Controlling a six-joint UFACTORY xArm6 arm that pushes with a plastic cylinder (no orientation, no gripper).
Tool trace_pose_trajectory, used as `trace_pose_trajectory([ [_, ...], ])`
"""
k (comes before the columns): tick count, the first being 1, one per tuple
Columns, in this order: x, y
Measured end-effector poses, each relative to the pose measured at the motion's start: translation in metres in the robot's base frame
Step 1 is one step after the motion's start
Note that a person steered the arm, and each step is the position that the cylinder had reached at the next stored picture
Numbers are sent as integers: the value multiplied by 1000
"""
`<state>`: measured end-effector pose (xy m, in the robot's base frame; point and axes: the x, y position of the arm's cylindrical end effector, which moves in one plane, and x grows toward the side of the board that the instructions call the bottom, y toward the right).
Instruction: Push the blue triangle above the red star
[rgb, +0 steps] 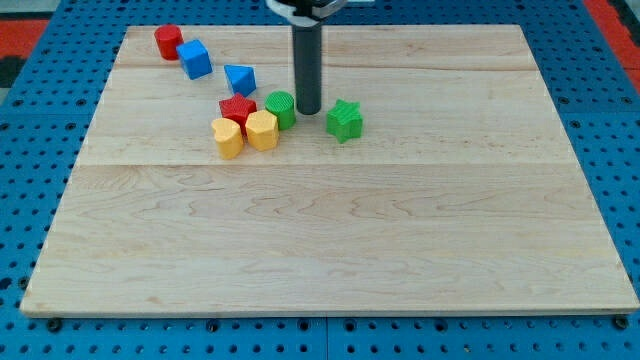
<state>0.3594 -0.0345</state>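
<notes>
Blue triangle (240, 78) sits just up from red star (237, 108), close, maybe not touching, so task looks near done. My tip (308, 111) is right of the star, touching or nearly touching the green round block (281, 108), w/ green star (344, 120) further right. No fingers on this rig; nothing grasped, just a rod. Risk: any leftward sweep shoves the green round block into the star, dragging it & the yellow blocks (245, 133) out from under the triangle.

The wooden board (330, 250) carried eight blocks; its landmark was the red star (237, 108). The blue triangle (240, 78) lay just above it; my tip (308, 111) stood to its right.
</notes>
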Motion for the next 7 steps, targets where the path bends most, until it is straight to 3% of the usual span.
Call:
trace_pose_trajectory([
  [2, 24, -115],
  [3, -7, -98],
  [4, -27, -21],
  [5, -32, 7],
  [6, -66, -40],
  [7, -67, -58],
])
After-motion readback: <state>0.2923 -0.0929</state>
